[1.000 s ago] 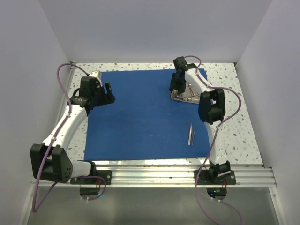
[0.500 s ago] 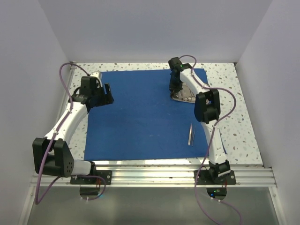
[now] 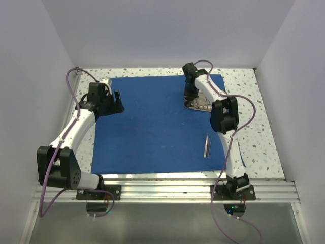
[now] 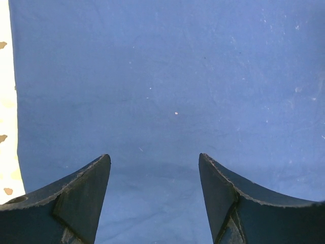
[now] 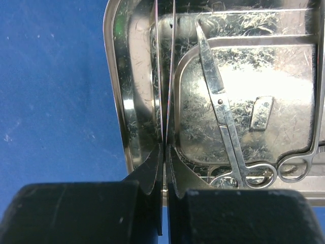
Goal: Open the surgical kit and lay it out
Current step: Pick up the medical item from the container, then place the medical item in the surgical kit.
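Top and wrist views of the kit being laid out. The right gripper (image 5: pixel 165 147) is closed on the tweezers (image 5: pixel 164 76), whose two thin arms run straight ahead from the pinched fingertips along the left side of the tray (image 5: pixel 118 76). The tray lies directly below and ahead of this gripper, on the far right part of the cloth (image 3: pixel 152 127). To the right of the fingers, inside the tray, lie the scissors (image 5: pixel 223 117), blades pointing away and ring handles toward the gripper. Further right, one ring handle of the forceps (image 5: pixel 292 168) shows at the tray's edge; its long shank runs ahead from there. Well behind the right gripper, near the arm's base, a silver instrument (image 3: pixel 206 146) lies on the cloth; its kind cannot be told. The left gripper (image 4: pixel 152 160) stands open above the cloth's left part, nothing between its fingers (image 4: pixel 81 193). The cloth's left edge and the speckled table (image 4: pixel 7 101) lie to the left of that gripper.
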Robot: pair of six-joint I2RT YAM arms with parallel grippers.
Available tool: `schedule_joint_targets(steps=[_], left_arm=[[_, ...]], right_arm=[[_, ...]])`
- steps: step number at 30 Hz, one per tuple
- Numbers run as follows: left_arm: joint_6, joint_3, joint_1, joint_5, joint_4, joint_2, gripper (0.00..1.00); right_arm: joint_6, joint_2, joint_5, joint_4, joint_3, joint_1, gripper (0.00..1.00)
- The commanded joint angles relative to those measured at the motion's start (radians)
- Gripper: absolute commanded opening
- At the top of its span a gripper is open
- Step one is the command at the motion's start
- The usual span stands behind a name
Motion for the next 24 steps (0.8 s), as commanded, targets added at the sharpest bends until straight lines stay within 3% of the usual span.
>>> schedule_joint_targets(steps=[1,4,7,10,14,18,24], left_arm=[[0.014,0.035,0.006,0.034,0.019,0.005,0.74],[0.008,0.037,0.007,0.044,0.019,0.005,0.75],[0.000,0.037,0.006,0.048,0.022,0.005,0.81],[-0.012,0.038,0.001,0.051,0.022,0.006,0.88],[-0.020,0.046,-0.020,0.051,0.011,0.011,0.88],[-0.025,0.056,-0.052,0.047,0.005,0.020,0.85],[-0.031,0.069,-0.098,0.025,-0.016,0.015,0.83]], right_arm=[[-0.023,-0.088,-0.032,-0.017,-0.016,0.005,0.00],[-0.036,-0.201,-0.038,-0.006,-0.071,0.006,0.00],[-0.040,-0.379,-0.050,0.034,-0.248,0.006,0.00],[-0.017,-0.575,-0.059,0.080,-0.564,0.006,0.00],[0.055,-0.807,-0.138,0.122,-0.864,0.015,0.00],[0.088,-0.930,-0.098,0.034,-1.009,0.040,0.00],[0.100,-1.074,-0.098,0.085,-1.184,0.051,0.00]])
